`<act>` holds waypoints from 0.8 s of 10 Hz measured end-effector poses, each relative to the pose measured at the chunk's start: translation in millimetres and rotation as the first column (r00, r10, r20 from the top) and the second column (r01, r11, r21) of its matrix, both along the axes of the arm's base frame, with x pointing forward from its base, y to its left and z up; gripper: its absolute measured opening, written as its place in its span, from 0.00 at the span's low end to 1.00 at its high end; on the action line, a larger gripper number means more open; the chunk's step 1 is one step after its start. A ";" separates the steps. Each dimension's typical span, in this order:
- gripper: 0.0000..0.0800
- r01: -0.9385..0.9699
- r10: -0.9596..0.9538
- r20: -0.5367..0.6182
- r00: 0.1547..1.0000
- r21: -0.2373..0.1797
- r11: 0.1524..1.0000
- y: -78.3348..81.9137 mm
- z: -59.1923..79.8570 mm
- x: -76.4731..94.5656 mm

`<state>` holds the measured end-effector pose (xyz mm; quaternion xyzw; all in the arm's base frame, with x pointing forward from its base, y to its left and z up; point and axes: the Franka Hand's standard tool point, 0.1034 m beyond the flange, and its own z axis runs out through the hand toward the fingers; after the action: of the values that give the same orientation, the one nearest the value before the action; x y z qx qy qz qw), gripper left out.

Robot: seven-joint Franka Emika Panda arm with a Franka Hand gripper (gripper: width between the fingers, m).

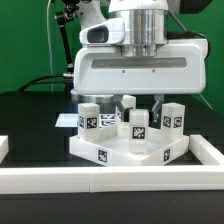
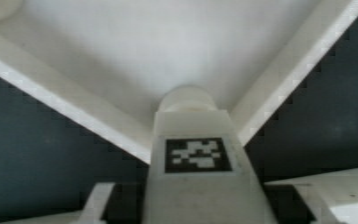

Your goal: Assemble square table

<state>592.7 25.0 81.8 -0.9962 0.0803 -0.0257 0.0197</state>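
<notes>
1. The square table top (image 1: pixel 125 150) is seen on the black table (image 1: pixel 30 115), against the white border wall (image 1: pixel 110 182).
2. Three legs (image 1: pixel 90 117) stand upright on it.
3. The gripper (image 1: pixel 137 122) is clamped on a fourth tagged leg (image 2: pixel 197 140).

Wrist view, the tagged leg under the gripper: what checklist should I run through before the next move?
1. Tagged leg lined up on the gripper's centre line: ok.
2. Gripper closed firmly on that leg: cannot tell.
3. Leg upright in the exterior view: ok.
4. Tabletop lying flat, recessed face up: ok.
5. Other three legs standing apart from the gripper: ok.
</notes>
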 end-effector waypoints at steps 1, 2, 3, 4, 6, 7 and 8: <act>0.36 0.017 -0.017 -0.001 1.000 0.001 1.000 0.0 0.0 0.0; 0.36 0.054 -0.054 -0.001 0.999 0.007 0.998 -0.8 0.0 0.0; 0.36 0.146 -0.146 -0.004 0.989 0.018 0.989 -2.4 -0.1 0.0; 0.36 0.286 -0.286 -0.003 0.958 0.025 0.958 -1.1 -0.4 0.1; 0.36 0.462 -0.463 -0.003 0.887 0.035 0.886 2.5 -0.9 -0.1; 0.36 0.582 -0.582 -0.013 0.813 0.042 0.812 5.9 -1.0 -0.4; 0.36 0.659 -0.659 -0.020 0.752 0.047 0.751 9.2 -1.4 -0.6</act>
<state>592.2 34.3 80.3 -0.9034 0.4265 -0.0276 0.0346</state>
